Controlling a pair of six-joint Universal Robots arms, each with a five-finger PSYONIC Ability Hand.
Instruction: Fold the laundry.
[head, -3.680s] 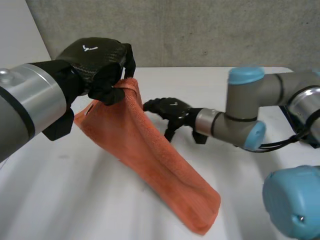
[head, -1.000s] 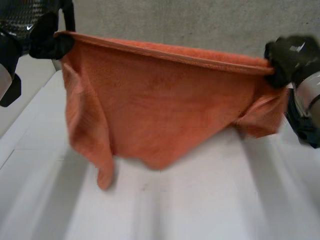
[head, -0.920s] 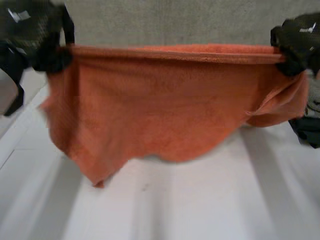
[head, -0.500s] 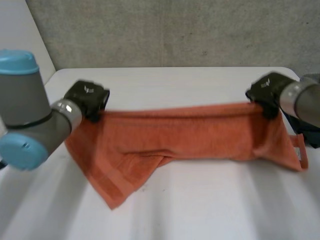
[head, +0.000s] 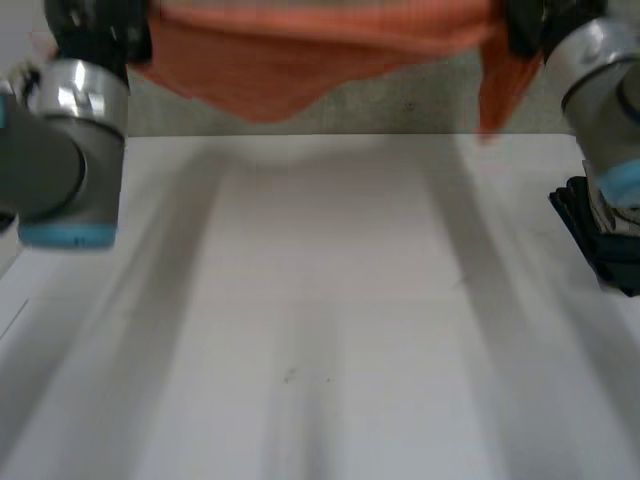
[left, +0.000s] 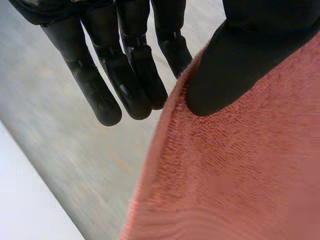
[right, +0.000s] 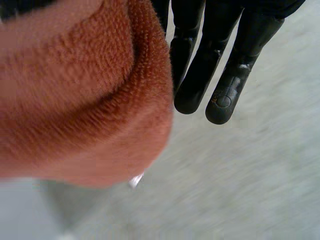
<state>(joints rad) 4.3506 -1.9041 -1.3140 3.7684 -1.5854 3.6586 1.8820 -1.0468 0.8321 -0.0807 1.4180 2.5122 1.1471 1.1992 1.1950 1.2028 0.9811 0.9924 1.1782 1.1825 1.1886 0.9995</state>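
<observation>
An orange towel (head: 290, 55) hangs high above the white table (head: 330, 330), stretched between my two hands, clear of the table. My left hand (head: 100, 25) holds its left end. In the left wrist view the thumb (left: 240, 55) presses the towel's edge (left: 235, 175) against the straight fingers (left: 125, 75). My right hand (head: 530, 20) holds the right end, where a strip of towel (head: 497, 85) dangles down. In the right wrist view bunched towel (right: 75, 100) sits at the palm beside the straight fingers (right: 210, 65).
A grey wall (head: 400, 105) stands behind the table's far edge. A black object (head: 600, 245) sits at the table's right edge. My left arm (head: 60, 150) and right arm (head: 600, 90) rise at either side.
Half a second ago the towel was stretched low, its lower part resting on the table. Both hands have since raised it high, and it has left the table.
</observation>
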